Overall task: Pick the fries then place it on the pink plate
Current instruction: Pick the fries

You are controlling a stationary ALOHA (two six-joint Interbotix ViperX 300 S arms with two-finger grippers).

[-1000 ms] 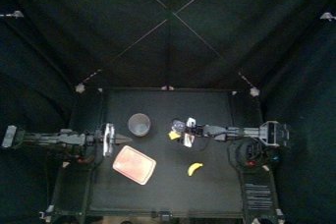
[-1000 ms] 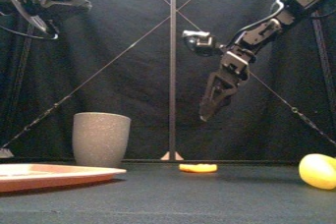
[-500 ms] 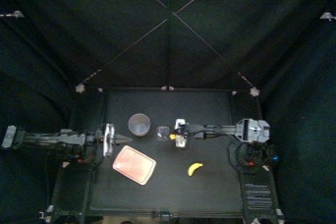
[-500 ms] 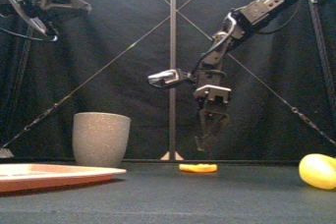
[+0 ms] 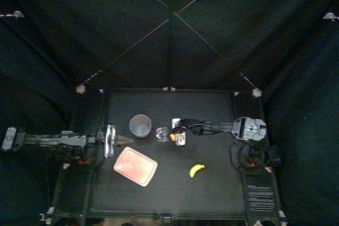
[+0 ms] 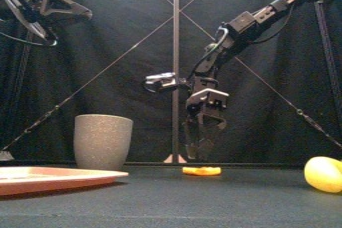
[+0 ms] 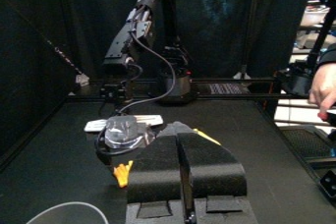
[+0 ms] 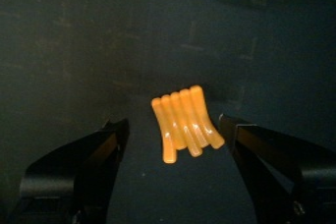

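At the table's left edge the resting left gripper (image 5: pixel 98 143) has its jaws closed together, as its wrist view shows. Just right of it lies the flat pink tray (image 6: pixel 54 177), with the tall grey speckled cup (image 6: pixel 103 140) behind it. Near the table's middle the flat bundle of yellow-orange toy fries (image 6: pixel 202 171) lies on the black table (image 5: pixel 219 185), well apart from the tray. The right gripper (image 6: pixel 201 150) hangs point-down just above them, jaws apart. Only the right wrist view shows their layout: sticks side by side, long axis running parallel to the jaws, one end even and the other ragged, a gap on each side. The front view shows only a low strip. Far right sits a yellow curved toy (image 6: pixel 322 173).
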